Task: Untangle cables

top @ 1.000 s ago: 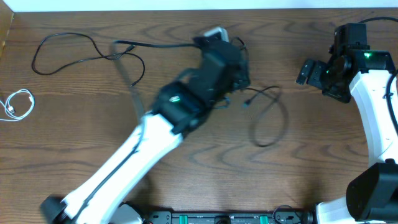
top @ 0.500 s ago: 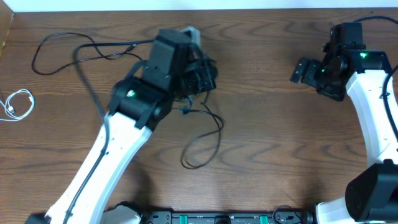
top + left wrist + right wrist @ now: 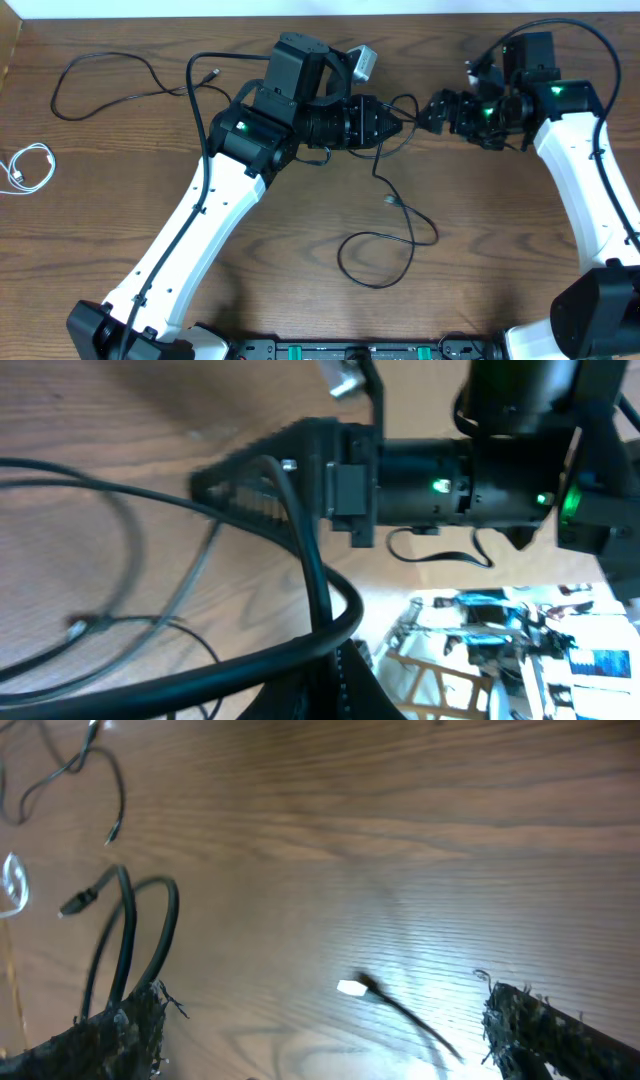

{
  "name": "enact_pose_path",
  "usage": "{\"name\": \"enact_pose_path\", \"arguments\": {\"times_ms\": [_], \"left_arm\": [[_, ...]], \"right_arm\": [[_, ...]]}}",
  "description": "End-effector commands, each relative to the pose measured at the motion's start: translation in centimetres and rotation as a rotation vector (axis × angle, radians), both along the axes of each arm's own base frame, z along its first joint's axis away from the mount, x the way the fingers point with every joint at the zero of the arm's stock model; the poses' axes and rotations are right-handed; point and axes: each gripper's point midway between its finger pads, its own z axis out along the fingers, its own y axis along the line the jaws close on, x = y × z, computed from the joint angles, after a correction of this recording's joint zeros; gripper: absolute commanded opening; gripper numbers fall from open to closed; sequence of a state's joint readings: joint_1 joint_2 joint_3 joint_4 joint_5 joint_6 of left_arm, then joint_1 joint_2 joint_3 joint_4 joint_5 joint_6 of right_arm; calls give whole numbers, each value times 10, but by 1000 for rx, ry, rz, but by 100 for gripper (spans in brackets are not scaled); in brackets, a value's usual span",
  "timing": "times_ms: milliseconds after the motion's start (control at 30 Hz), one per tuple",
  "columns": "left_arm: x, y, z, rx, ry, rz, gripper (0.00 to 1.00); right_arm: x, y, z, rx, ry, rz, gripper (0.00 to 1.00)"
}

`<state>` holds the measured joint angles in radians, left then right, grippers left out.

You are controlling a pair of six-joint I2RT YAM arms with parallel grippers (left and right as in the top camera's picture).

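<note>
**Cable status: one black cable pinched on the left, right jaws spread**

My left gripper (image 3: 392, 122) has its jaws pressed together on a black cable (image 3: 376, 172). The cable leaves the jaw tips, drops away below them to a small plug (image 3: 391, 201) and runs on into a loose loop lying on the table (image 3: 500, 260).

My right gripper (image 3: 320, 1010) faces the left one tip to tip and very near it. I cannot tell whether the two touch. Its jaws are spread wide and hold nothing. A thin cord with a pale plug end lies on the wood between its fingers.

The second black cable (image 3: 120, 58) lies slack well behind my left jaws. The white cable (image 3: 48, 158) is coiled apart from both black ones, farther off on the same side.
</note>
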<state>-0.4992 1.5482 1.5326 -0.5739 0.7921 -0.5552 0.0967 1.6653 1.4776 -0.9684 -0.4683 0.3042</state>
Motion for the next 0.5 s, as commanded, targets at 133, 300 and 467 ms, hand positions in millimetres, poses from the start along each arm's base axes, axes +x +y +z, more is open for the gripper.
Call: {"name": "enact_pose_path", "arguments": {"times_ms": [133,300,467], "left_arm": [[-9,-2,16,-54,7,-38,8],[-15,-7,25,-99,2,-86,8],[-10,-6,24,-90,-6,-66,8]], "right_arm": [[-9,36,11,124,-15,123,99],[-6,47,21,190,-47,158,99],[-15,61,32,287,-32,207,99]]}}
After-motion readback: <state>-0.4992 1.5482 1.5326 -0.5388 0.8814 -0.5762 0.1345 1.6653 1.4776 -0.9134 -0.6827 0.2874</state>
